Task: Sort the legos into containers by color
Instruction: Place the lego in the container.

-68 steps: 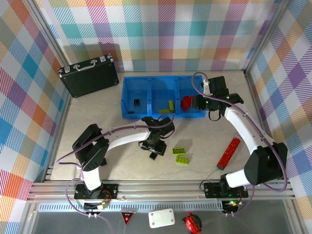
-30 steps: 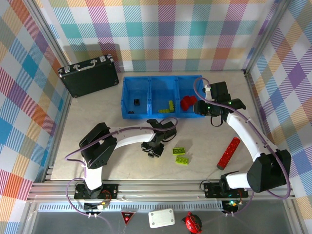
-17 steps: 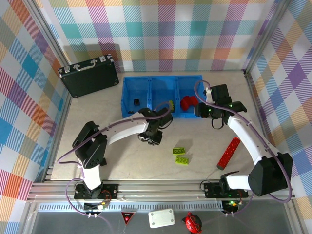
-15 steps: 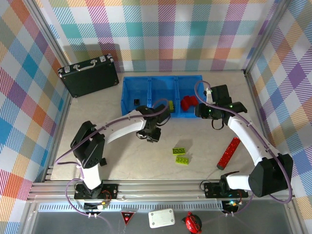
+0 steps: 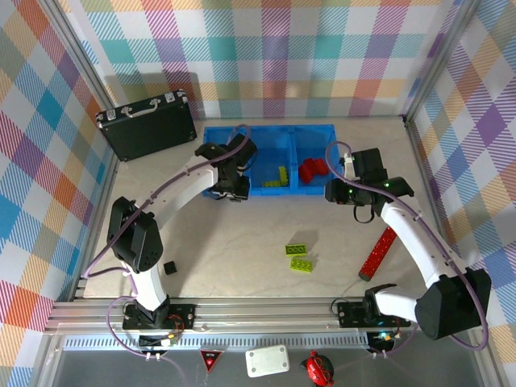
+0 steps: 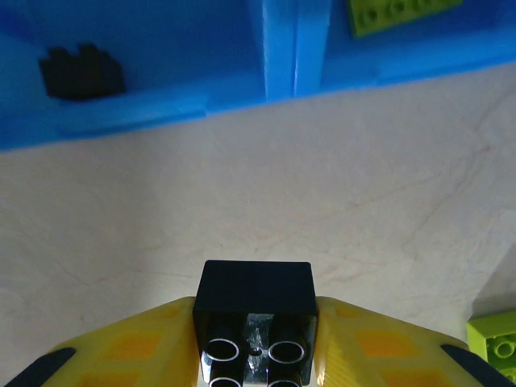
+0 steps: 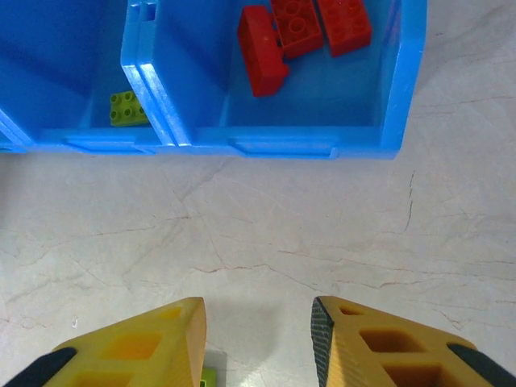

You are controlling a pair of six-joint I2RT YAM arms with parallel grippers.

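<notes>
Left gripper (image 6: pixel 256 322): closed on a black brick (image 6: pixel 256 294), studded top toward the wrist camera; from above it (image 5: pixel 232 189) sits at the near wall of the blue bin (image 5: pixel 278 192), in front of the left compartment.
Left arm, just changed: a couple of seconds ago it was low over the table (image 5: pixel 242 234) beside the green plates; it has since swung away to the bin with the brick.
Right gripper (image 7: pixel 258 339): fingers apart with nothing between them, over bare table just in front of the right compartment.
Right arm, just changed: earlier it hung over that compartment with its fingers already apart; the arm has since backed off.
Bin contents: a black piece (image 6: pixel 81 72) on the left, green plates in the bin (image 5: pixel 278 177) in the middle, reds on the right.
On the table: two loose green plates (image 5: pixel 299 256), a long red bar (image 5: pixel 379 252) and a black cube (image 5: pixel 170 266) near the left arm's base.
Meaning for the task: the red bricks are already in the bin; the black brick probably goes over the wall into the left compartment next.
Unclear: the arm hides the brick from above, so it may be just short of the wall.
</notes>
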